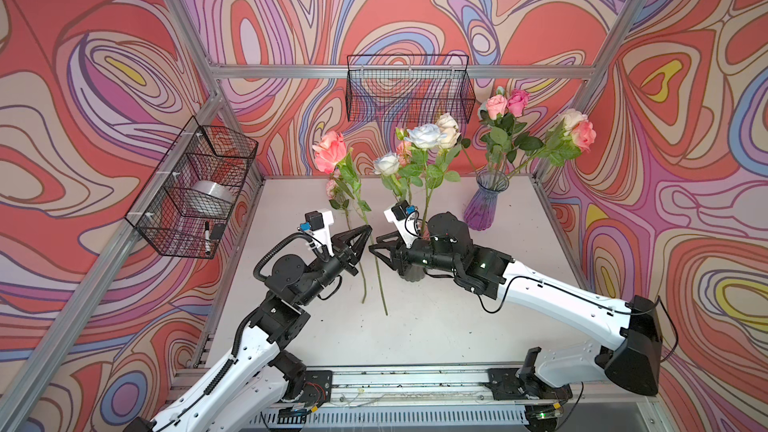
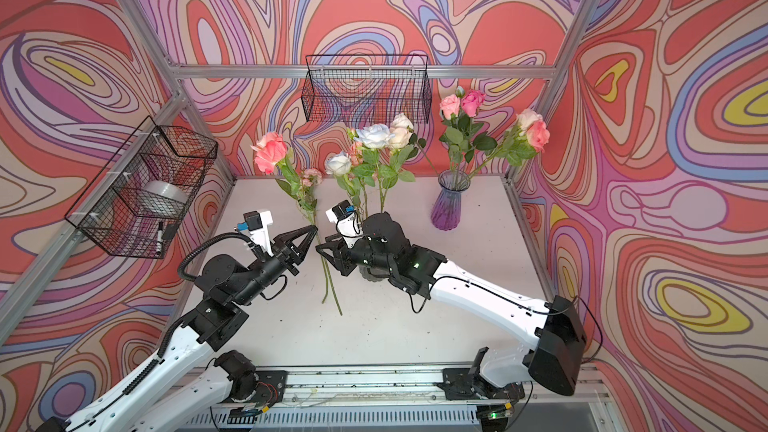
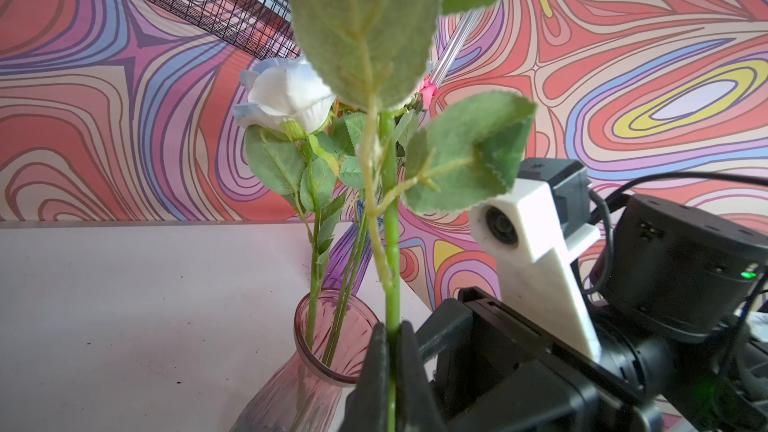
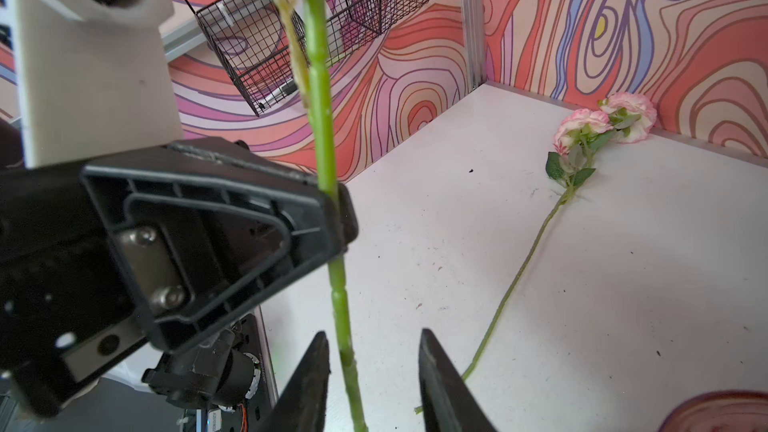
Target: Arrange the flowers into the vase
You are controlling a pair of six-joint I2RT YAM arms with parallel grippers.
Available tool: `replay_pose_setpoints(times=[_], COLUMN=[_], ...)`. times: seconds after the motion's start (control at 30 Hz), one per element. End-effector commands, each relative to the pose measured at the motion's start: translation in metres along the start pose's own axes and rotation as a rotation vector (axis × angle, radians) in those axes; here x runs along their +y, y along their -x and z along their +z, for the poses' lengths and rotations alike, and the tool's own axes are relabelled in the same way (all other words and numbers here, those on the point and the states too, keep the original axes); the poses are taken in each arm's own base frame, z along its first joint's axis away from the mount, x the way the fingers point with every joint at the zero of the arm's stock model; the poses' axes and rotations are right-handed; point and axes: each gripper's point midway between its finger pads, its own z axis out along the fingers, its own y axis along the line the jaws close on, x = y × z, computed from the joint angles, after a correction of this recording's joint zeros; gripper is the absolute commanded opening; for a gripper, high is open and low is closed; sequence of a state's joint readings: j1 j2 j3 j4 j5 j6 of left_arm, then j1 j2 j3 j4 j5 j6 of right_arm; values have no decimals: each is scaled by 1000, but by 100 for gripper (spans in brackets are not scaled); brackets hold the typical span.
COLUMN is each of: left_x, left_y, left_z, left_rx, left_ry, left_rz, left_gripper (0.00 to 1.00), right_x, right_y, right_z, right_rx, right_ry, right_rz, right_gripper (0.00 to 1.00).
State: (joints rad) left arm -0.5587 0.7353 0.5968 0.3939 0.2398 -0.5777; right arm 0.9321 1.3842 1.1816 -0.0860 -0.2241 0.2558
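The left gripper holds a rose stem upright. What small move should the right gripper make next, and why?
Probably close the right gripper on the stem: its open fingers flank it below the left gripper, which is shut on it.

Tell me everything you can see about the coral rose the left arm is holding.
The coral rose looks artificial: a pink-coral bloom, serrated green leaves, a long green stem. It stands roughly upright, clamped mid-stem by the shut left gripper; its lower stem passes between the right gripper's open jaws.
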Motion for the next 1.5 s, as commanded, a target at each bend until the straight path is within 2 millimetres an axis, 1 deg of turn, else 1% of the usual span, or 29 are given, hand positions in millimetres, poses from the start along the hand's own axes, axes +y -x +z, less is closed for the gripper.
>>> replay_pose_setpoints(times=[0.0,0.03,0.23,0.33,0.53,0.67,0.73,0.8,0.83,0.87,0.93,0.97,1.0,1.1,1.17,1.2,1.27,1.3,1.37,1.47], left_x=[-10,-10,-6,-5,-5,-4,-2,-1,0,0,4,7,10,22,38,52,74,82,104,131], left_y=[14,15,12,12,13,13,14,15,16,18,20,22,24,25,24,14,5,1,-9,-31], left_z=[-2,-2,0,0,0,-3,-4,-7,-9,-11,-16,-21,-25,-41,-55,-63,-82,-90,-114,-147], left_rx=[-56,-58,-56,-61,-67,-76,-82,-91,-96,-104,-114,-123,-129,-151,-176,-169,-181,-185,-190,-183], left_ry=[-31,-30,-19,-18,-17,-13,1,10,12,18,52,77,101,184,272,329,444,488,614,775], left_rz=[-3,-1,-2,-5,1,7,7,13,17,28,41,49,53,69,53,38,3,-5,-45,-109], left_gripper=[0,0,0,0,0,0,0,14,18,27,48,58,63,67,67,67,68,67,67,66], right_x=[7,7,8,7,8,6,5,5,5,4,2,2,1,-1,-1,-1,0,0,-1,0], right_y=[4,3,2,2,2,5,6,7,8,8,10,11,13,19,22,24,27,28,33,40], right_z=[2,2,3,5,9,8,7,6,5,4,3,2,1,-4,-6,-7,-8,-9,-10,-13], right_rx=[2,1,5,4,7,-8,-16,-18,-19,-22,-29,-32,-35,-52,-58,-58,-61,-65,-77,-95], right_ry=[25,24,29,28,38,26,18,17,14,9,-6,-13,-17,-43,-51,-52,-56,-60,-72,-74], right_rz=[-2,0,4,8,15,13,12,9,7,4,-3,-7,-14,-37,-50,-55,-64,-67,-75,-91], right_gripper=[32,31,17,13,12,4,2,1,0,0,1,0,1,1,1,0,0,0,0,0])
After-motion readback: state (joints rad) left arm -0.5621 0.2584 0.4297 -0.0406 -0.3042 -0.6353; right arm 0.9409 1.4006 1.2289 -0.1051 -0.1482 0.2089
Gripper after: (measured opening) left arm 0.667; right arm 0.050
